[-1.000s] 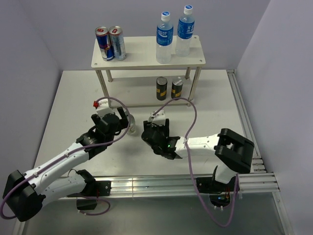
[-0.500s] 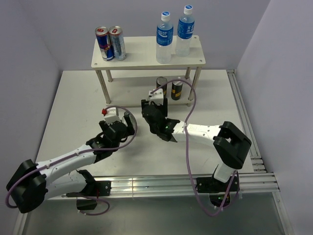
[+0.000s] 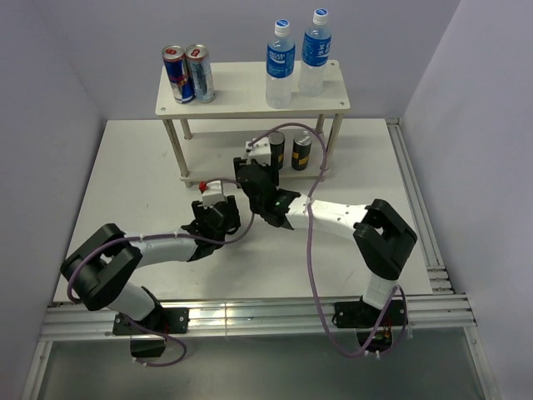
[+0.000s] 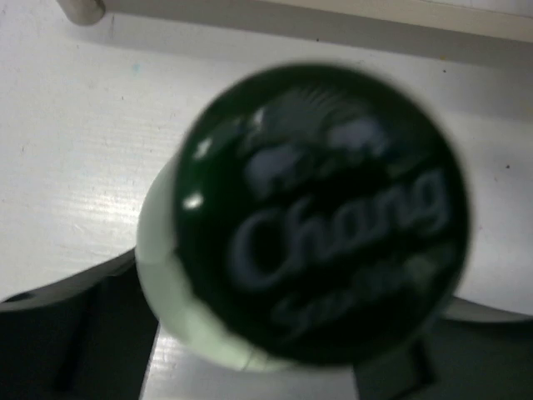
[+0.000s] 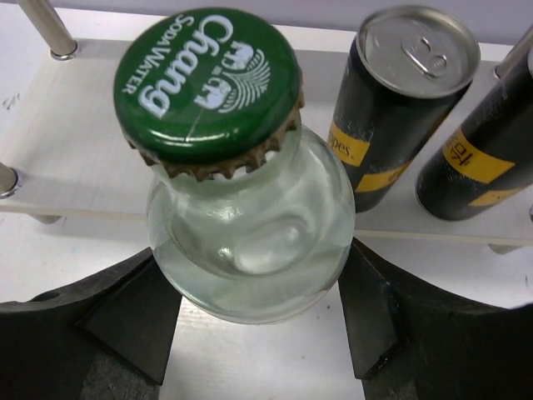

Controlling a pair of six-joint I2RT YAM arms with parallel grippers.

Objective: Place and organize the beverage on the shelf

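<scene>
Overhead, the shelf [image 3: 250, 92] stands at the far side of the table [image 3: 125, 192]. On its top board, two tall blue-and-silver cans [image 3: 175, 75] stand at the left end and two blue-labelled bottles [image 3: 281, 65] at the right end. On the lower board, two dark cans [image 3: 276, 150] stand upright side by side, toward the right.

At the near edge of that lower board, just left of the dark cans, sits the right gripper [image 3: 252, 171]. In its wrist view the fingers [image 5: 125, 325] are clamped on the glass of the first small bottle [image 5: 250, 242], green cap up. The nearest dark can is just beside it. The bottle's base is hidden, so I cannot tell if it rests on anything.

Near and left of that is the left gripper [image 3: 218, 208], over the table in front of the shelf. Its wrist view is blurred. The second small bottle [image 4: 321, 212] is upright between dark fingers [image 4: 67, 333], which are still closing around it.
</scene>
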